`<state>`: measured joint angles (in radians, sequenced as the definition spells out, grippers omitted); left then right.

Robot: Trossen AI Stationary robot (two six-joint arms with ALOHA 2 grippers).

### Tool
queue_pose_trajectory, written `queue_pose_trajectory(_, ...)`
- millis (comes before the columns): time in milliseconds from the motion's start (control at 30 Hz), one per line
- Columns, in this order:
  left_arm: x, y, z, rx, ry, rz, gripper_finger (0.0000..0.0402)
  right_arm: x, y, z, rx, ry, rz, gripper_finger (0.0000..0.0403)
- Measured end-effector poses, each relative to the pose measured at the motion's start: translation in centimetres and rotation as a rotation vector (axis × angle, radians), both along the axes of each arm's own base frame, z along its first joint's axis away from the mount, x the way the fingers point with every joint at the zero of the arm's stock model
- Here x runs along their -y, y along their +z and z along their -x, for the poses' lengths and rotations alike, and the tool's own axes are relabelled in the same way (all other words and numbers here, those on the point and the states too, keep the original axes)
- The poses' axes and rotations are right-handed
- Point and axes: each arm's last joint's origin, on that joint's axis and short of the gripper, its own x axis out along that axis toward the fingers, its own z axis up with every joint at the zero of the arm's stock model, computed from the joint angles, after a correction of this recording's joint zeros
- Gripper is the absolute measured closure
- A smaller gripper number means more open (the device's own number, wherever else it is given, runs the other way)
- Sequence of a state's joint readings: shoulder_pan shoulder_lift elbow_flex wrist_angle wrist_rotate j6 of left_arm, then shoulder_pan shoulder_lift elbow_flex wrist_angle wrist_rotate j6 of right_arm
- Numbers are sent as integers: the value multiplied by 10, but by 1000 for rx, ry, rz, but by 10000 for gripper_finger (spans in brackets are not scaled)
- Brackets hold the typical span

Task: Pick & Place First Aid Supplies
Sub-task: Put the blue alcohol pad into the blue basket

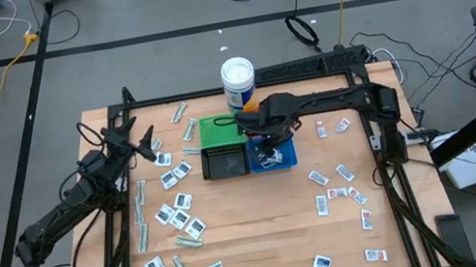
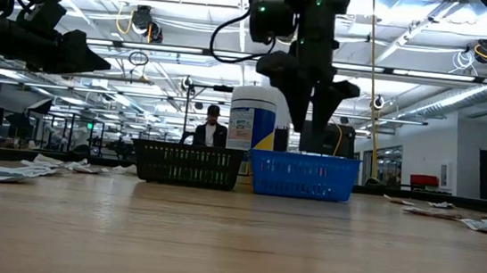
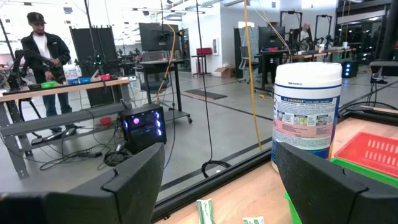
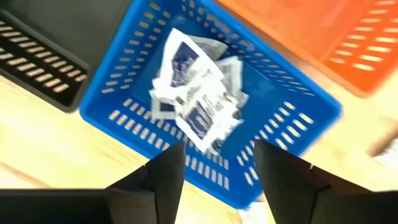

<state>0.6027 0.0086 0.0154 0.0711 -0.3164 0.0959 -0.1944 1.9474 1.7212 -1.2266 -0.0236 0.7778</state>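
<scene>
Left gripper (image 1: pixel 143 142) hung over table's left side, fingers spread, nothing held; white sachets (image 1: pixel 178 210) and pale-green strips (image 1: pixel 141 212) scattered flat below it, long axes lying every way; judged light, thin, limp, slippery; best pinched across short width at an edge lifted off wood; right gripper (image 4: pixel 214 163) poised over blue bin (image 4: pixel 297 111), fingers parted and empty; sachets (image 4: pixel 198 113) heaped crumpled inside bin; further packets (image 1: pixel 337 185) spread on table's right side.

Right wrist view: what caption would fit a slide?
Open right gripper above the blue bin holding white sachets.
</scene>
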Motion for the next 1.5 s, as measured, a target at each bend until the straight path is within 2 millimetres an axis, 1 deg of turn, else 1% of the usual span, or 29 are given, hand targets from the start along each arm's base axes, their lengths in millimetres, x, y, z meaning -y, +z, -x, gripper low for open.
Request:
queue_pose_trajectory(100, 0, 0, 0, 0, 0, 0, 94, 0, 3, 1, 11, -4, 2, 224)
queue_pose_trajectory(200, 0, 0, 0, 0, 0, 0, 94, -5, 3, 0, 11, -1, 1, 230)
queue_pose_trajectory(267, 0, 0, 0, 0, 0, 0, 94, -15, 3, -1, 12, 25, 0, 231)
queue_pose_trajectory(367, 0, 0, 0, 0, 0, 0, 94, -34, 3, -4, 11, 84, -2, 230)
queue_pose_trajectory(500, 0, 0, 0, 0, 0, 0, 94, -67, 3, -6, 12, 183, -3, 231)
queue_pose_trajectory(633, 0, 0, 0, -1, 0, 0, 94, -107, 3, -3, 5, 287, -6, 234)
queue_pose_trajectory(833, 0, 0, 0, 0, 0, 0, 94, -169, 3, 11, -23, 392, -9, 235)
queue_pose_trajectory(1033, 0, 0, 0, 0, 0, 0, 94, -225, 3, 30, -25, 412, -11, 236)
queue_pose_trajectory(1133, 0, 0, 0, 0, 0, 0, 94, -247, 3, 41, -21, 395, -16, 236)
queue_pose_trajectory(1233, 0, 0, 0, 0, 0, 0, 94, -265, 3, 50, -15, 367, -21, 236)
queue_pose_trajectory(1400, 0, 0, 0, 0, 0, 0, 94, -292, 4, 62, 6, 309, -92, 236)
queue_pose_trajectory(1500, 0, 0, 0, 0, 0, 0, 94, -310, 4, 69, 49, 305, -123, 237)
